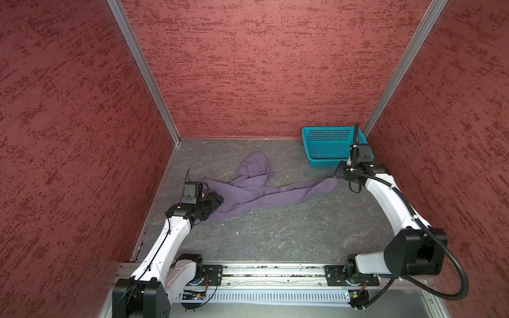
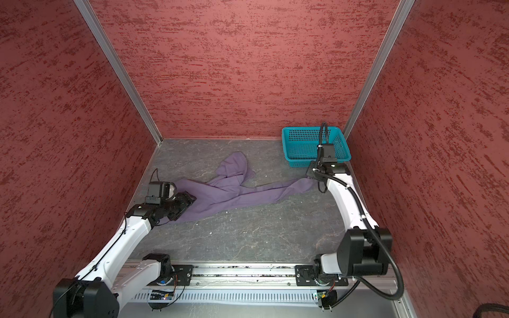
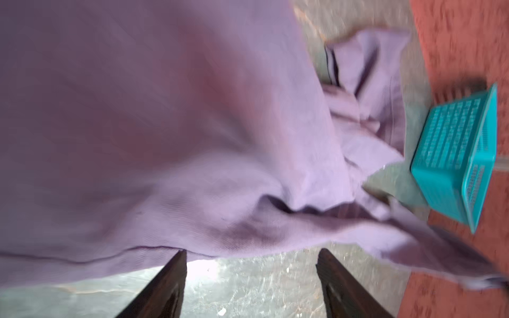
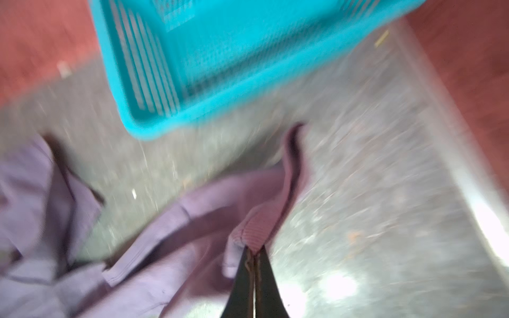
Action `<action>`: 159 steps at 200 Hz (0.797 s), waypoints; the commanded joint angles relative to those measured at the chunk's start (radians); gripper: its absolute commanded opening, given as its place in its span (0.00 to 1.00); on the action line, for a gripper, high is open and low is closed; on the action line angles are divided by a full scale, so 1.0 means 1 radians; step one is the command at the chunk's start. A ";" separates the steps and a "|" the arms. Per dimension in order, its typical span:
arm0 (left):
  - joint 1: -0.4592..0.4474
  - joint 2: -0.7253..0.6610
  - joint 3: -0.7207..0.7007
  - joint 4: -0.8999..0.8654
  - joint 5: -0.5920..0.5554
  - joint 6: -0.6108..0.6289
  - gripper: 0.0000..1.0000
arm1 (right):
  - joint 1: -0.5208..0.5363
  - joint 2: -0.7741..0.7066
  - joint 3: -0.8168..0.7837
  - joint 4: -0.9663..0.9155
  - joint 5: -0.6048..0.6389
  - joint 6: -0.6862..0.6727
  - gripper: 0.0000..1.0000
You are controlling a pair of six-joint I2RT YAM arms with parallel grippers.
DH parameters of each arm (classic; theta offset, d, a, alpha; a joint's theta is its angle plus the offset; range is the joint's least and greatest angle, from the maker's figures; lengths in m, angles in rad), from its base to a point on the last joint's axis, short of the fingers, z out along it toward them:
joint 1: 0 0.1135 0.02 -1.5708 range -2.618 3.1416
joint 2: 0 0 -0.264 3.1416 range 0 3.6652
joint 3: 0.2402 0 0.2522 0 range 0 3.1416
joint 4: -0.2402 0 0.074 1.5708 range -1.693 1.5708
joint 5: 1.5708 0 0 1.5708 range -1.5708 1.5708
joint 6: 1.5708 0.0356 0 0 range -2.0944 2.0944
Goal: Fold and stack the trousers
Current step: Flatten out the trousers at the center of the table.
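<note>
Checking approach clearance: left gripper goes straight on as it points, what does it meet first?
The trousers: their near edge lies just ahead of the open left gripper, nothing between. Blur hides whether they touch.

Trousers plain lavender-purple. Basket teal, perforated grid. Walls mottled red. Tabletop grey, pale veining.

Both top views look down from high up, above the rail at the near side, facing the back wall (almost the same picture twice). The wrist cameras sit low and very near the trousers, both blurry. All four views share the trousers and the teal basket.
</note>
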 commanded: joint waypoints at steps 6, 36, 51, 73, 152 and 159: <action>-0.054 -0.003 -0.027 0.048 0.000 -0.024 0.80 | -0.054 -0.026 0.102 -0.220 0.179 -0.043 0.00; -0.080 -0.040 -0.060 0.029 0.008 -0.023 0.82 | -0.120 -0.073 0.043 -0.257 0.226 -0.049 0.00; -0.082 -0.054 -0.070 0.019 0.023 -0.025 0.83 | -0.147 -0.102 -0.032 -0.244 0.222 -0.043 0.00; -0.091 -0.072 -0.074 -0.004 0.039 -0.023 0.83 | -0.190 -0.129 -0.148 -0.206 0.221 -0.041 0.00; -0.108 -0.145 -0.090 -0.127 0.014 -0.044 0.89 | -0.145 -0.191 -0.172 -0.090 -0.077 -0.014 0.35; -0.111 -0.139 -0.092 -0.117 0.013 -0.052 0.88 | -0.063 -0.190 -0.189 -0.059 -0.067 -0.007 0.26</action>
